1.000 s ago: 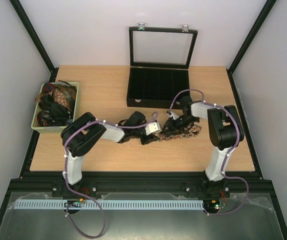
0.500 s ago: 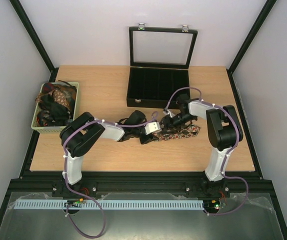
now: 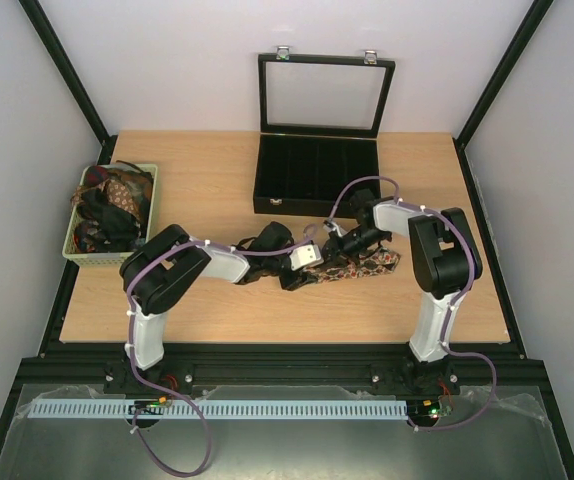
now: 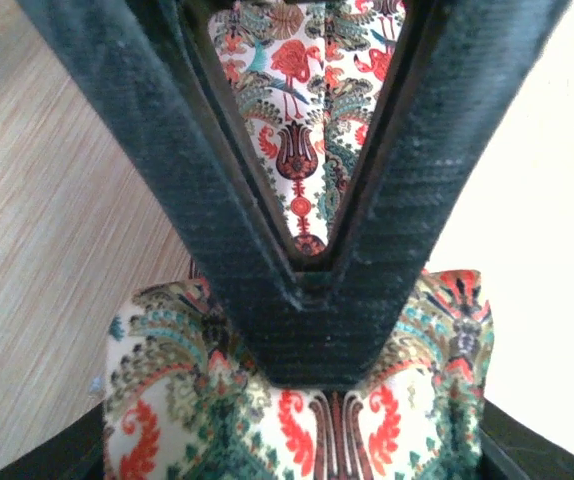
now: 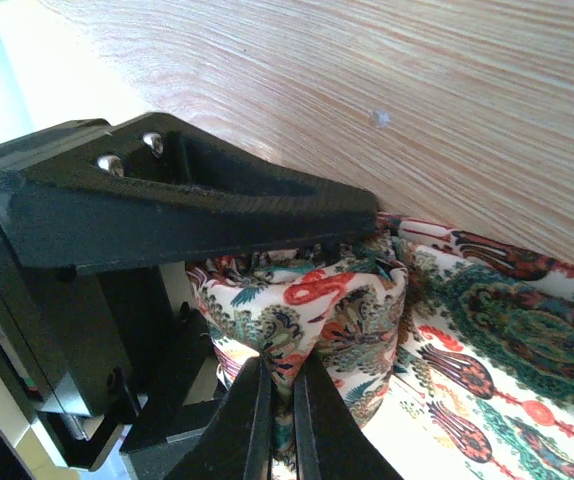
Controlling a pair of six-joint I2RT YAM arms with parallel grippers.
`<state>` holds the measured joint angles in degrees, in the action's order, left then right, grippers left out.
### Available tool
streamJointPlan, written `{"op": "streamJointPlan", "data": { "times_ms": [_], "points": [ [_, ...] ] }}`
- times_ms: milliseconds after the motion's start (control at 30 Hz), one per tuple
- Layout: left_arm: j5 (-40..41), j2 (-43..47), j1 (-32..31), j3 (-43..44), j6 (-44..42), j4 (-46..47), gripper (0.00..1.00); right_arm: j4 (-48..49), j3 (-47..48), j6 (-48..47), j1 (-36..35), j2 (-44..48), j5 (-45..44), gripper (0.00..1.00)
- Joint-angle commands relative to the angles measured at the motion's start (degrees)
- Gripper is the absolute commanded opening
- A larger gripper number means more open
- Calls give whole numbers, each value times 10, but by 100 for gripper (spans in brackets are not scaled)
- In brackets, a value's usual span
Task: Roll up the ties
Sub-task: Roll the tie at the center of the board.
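One tie [image 3: 369,265], pale fabric with a red, teal and brown paisley print, lies on the table between the two arms. My left gripper's fingers stand apart on either side of its left end. In the left wrist view the right gripper reaches in from the top as a V, and a rolled bulge shows below. My right gripper [image 3: 335,249] is shut on a bunched fold of the same tie [image 5: 487,320], close beside the left one. In the right wrist view its fingertips [image 5: 282,405] squeeze the fold, and a left finger [image 5: 197,215] lies just above it.
A green basket [image 3: 149,175] heaped with more ties [image 3: 112,205] stands at the table's left edge. A black compartmented case [image 3: 317,172] with its glass lid [image 3: 325,95] raised stands at the back centre, just behind the grippers.
My right gripper has moved a little to the left, closer to the left gripper, drawing the tie's fabric with it. The left arm has hardly moved.
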<state>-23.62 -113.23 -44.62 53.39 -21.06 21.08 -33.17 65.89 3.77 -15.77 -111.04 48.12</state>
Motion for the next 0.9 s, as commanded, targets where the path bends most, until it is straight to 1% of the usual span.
{"op": "streamJointPlan", "data": {
  "times_ms": [0,67,300,433,633,733,867],
  "points": [
    [36,-13,3,-27,-10,-79,64,-17,-29,-11,11,-17,-100,1],
    [24,10,7,-30,-8,-58,70,-21,-35,-19,20,-20,-111,1],
    [-20,64,9,-45,23,28,80,-15,-53,-31,47,-35,-173,1],
    [-38,63,9,-56,35,64,82,-11,-48,-37,53,-41,-208,1],
    [-50,28,-5,-46,35,110,85,-8,-43,-32,53,-57,-203,1],
    [-52,5,-19,-31,24,130,85,-9,-42,-34,53,-64,-207,1],
    [-48,-29,-32,1,6,127,81,-16,-36,-37,53,-67,-208,1]
  ]
}}
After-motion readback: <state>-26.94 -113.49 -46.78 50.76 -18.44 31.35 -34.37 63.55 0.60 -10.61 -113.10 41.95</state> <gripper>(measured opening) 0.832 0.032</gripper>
